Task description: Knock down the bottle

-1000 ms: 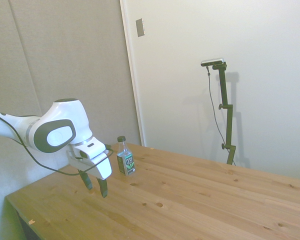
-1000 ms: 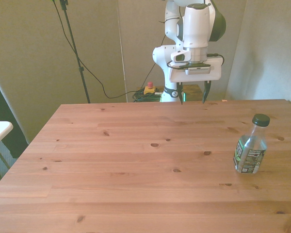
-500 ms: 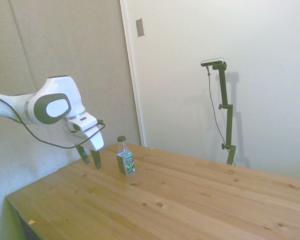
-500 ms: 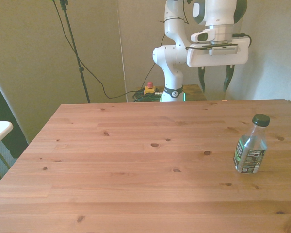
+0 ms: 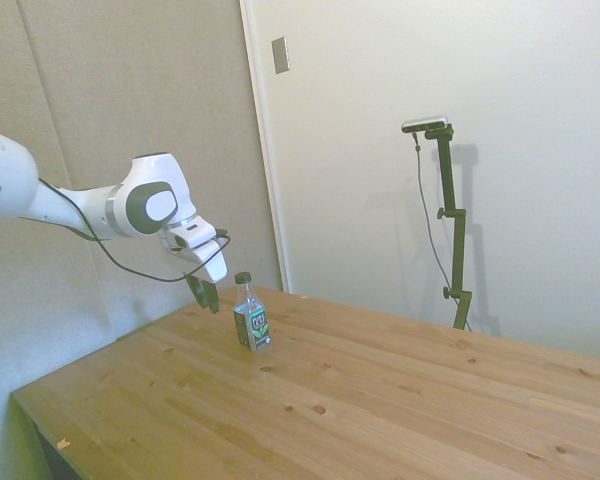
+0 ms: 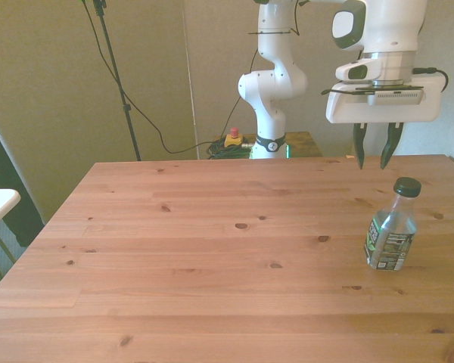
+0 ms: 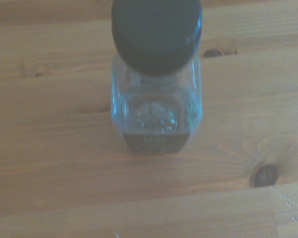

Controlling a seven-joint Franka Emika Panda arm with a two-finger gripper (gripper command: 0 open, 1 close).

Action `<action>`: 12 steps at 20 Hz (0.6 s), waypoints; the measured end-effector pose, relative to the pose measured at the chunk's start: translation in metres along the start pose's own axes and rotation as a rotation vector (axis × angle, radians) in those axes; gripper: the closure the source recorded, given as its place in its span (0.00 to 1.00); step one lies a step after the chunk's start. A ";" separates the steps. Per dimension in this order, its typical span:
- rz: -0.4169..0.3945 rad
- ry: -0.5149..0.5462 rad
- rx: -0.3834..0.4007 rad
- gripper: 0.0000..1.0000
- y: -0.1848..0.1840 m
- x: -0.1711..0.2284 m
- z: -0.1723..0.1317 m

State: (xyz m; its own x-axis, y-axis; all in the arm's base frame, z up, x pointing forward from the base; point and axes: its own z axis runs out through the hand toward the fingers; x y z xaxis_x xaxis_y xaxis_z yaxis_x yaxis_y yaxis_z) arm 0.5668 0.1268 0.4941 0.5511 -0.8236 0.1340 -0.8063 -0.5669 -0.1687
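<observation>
On the knotty pine desk [image 6: 212, 249], nothing is seen between the white gripper [image 6: 376, 156] and the small clear plastic bottle [image 6: 391, 227] with a dark round cap, which stands upright near the front view's right. The dark fingers [image 6: 359, 147] are held slightly apart, just behind the cap and above it. Since a second ago, the gripper has been moved rightwards.

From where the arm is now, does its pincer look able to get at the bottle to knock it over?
Probably yes. The pincer hangs open just behind the upright bottle, around cap height, not touching it. Only bare table shows around the bottle, nothing between them.
</observation>
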 end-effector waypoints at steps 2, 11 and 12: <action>0.015 0.008 0.000 1.00 -0.012 0.007 0.006; 0.063 0.022 0.035 1.00 -0.066 0.026 0.008; 0.073 0.034 0.035 1.00 -0.073 0.029 0.007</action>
State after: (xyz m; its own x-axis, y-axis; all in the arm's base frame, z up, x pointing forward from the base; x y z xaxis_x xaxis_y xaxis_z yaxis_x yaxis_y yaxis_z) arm 0.6430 0.1444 0.5033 0.4828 -0.8622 0.1533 -0.8357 -0.5059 -0.2136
